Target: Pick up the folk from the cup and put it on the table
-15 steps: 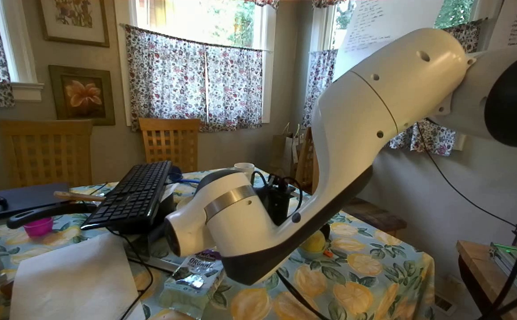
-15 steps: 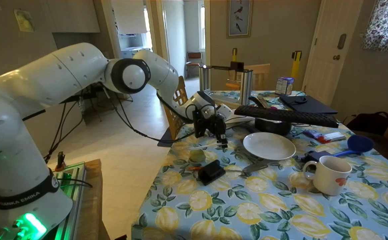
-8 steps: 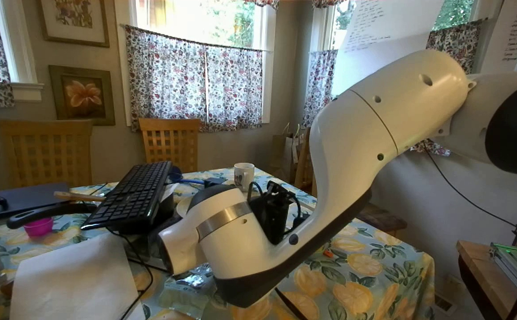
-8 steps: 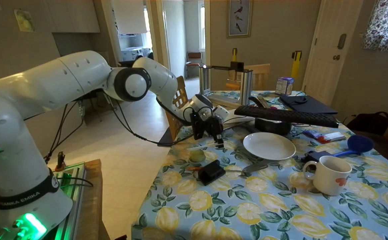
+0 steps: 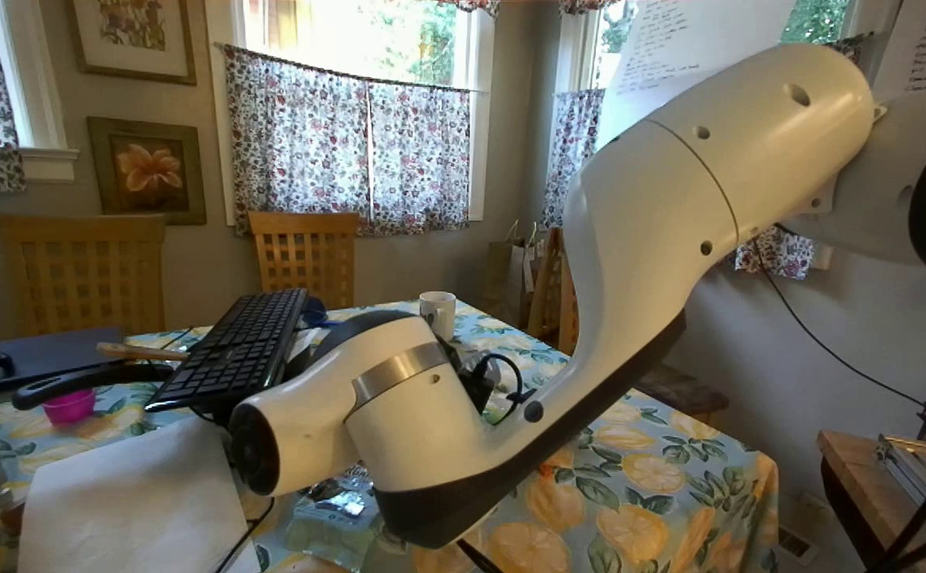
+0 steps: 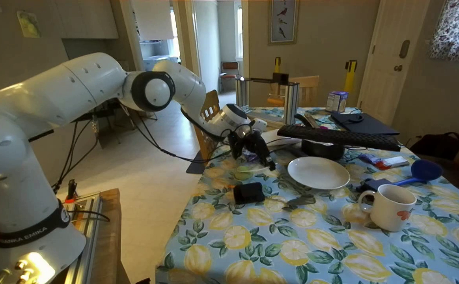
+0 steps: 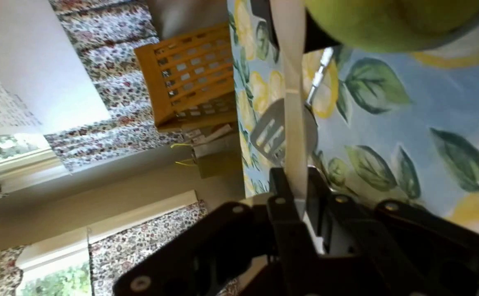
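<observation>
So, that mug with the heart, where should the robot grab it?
Probably pinch the handle, coming from the side nearer the gripper: the mug stands upright, and that slim loop juts out that way. The gripper's pale utensil must go down first.

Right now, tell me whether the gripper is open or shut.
Shut: the wrist view shows the gripper pinching the pale utensil between both fingertips.

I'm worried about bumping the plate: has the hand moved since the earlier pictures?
Yes. Judged against the white plate, which has stayed put in an exterior view, the hand has shifted toward it and slightly up in the picture.
</observation>
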Robot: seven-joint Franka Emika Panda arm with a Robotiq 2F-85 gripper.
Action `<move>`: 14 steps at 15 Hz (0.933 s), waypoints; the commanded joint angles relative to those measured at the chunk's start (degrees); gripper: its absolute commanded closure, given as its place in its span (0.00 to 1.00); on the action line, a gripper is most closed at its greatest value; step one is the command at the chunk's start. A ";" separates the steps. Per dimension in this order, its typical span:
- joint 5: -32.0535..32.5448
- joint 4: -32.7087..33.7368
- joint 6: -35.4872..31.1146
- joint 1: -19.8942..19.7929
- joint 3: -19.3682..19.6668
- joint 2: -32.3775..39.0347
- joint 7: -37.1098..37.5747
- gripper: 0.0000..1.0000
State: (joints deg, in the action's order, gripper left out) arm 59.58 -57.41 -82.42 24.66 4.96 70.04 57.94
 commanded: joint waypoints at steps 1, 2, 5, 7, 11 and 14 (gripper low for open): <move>2.95 -12.19 -12.65 -0.17 -0.95 -8.23 5.32 0.96; 3.33 -14.82 -16.45 -0.54 -1.20 -10.10 4.99 0.96; 4.19 -21.66 -27.46 -1.55 -1.54 -14.79 3.33 0.96; 5.15 -26.60 -32.55 -1.41 -0.93 -17.71 2.88 0.96; 11.84 -35.03 -32.10 -0.10 -0.37 -23.24 5.36 0.96; 17.67 -42.01 -30.30 0.21 -1.66 -28.56 10.93 0.53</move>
State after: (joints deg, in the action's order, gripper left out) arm 71.49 -89.29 -113.93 24.50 4.72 49.02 63.00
